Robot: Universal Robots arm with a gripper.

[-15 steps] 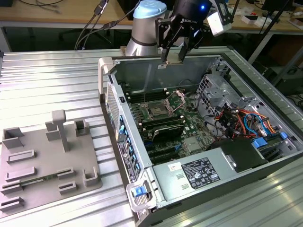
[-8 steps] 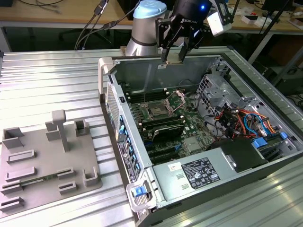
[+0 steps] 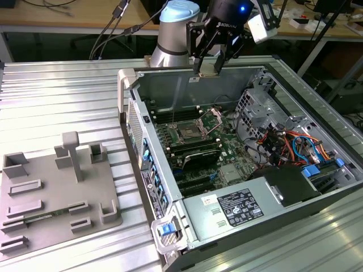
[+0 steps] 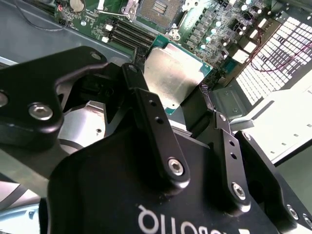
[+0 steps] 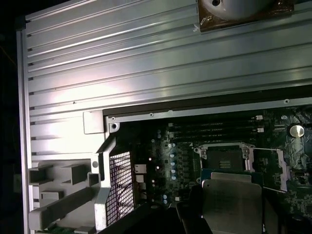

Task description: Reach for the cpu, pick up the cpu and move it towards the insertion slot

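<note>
My gripper [image 3: 209,67] hangs above the rear wall of the open computer case, shut on the cpu [image 3: 209,68], a flat silvery square with a thin green rim. In the second wrist view the cpu [image 4: 171,73] sits clamped edge to edge between the two black fingers [image 4: 146,105]. The insertion slot [image 3: 187,134], a square socket with a shiny frame, dark centre and raised lever plate, lies on the motherboard below and nearer the front. In the first wrist view the cpu [image 5: 232,204] is held short of the insertion slot [image 5: 224,158]. The slot [image 4: 158,9] is open.
The case wall [image 3: 170,85] surrounds the motherboard. A drive cage [image 3: 266,107], coloured cables [image 3: 295,147] and a power supply [image 3: 238,207] fill the exterior view's right. Black memory slots [image 3: 193,152] run beside the socket. A grey fixture tray [image 3: 51,187] lies on the ribbed table [image 3: 57,96].
</note>
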